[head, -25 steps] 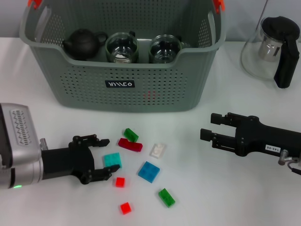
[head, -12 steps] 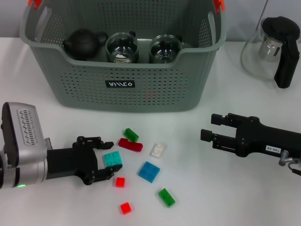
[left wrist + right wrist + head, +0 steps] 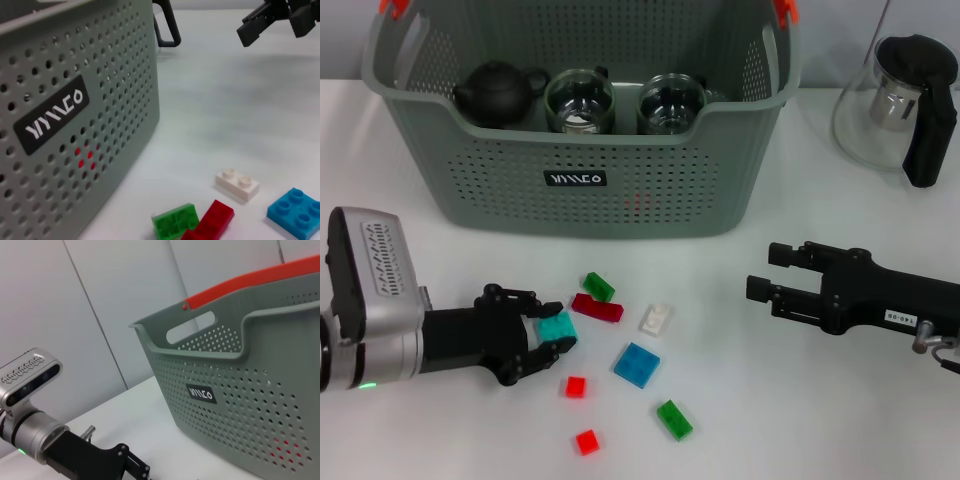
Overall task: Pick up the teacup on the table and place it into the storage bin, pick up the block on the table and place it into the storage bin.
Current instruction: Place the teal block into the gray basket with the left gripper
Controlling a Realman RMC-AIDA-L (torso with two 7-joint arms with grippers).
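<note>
The grey-green storage bin (image 3: 620, 190) stands at the back of the table, and its perforated wall fills the left half of the left wrist view (image 3: 75, 60). Two glass teacups (image 3: 579, 100) (image 3: 670, 100) and a dark teapot (image 3: 500, 90) sit inside it. No teacup shows on the table. My left gripper (image 3: 542, 333) lies low on the table at the front left, open, with a teal block (image 3: 560, 327) between its fingers. My right gripper (image 3: 765, 270) hovers open at the right, holding nothing, also seen in the left wrist view (image 3: 272, 30).
Loose blocks lie beside the teal one: a green (image 3: 599, 286), a long red (image 3: 597, 308), a white (image 3: 656, 319), a blue (image 3: 636, 364), two small red (image 3: 575, 386) (image 3: 586, 441) and another green (image 3: 674, 419). A glass teapot (image 3: 905, 105) stands at the back right.
My left gripper has slid right along the table until its fingers straddle the teal block, and they have drawn a little closer. The right arm has stayed still.
</note>
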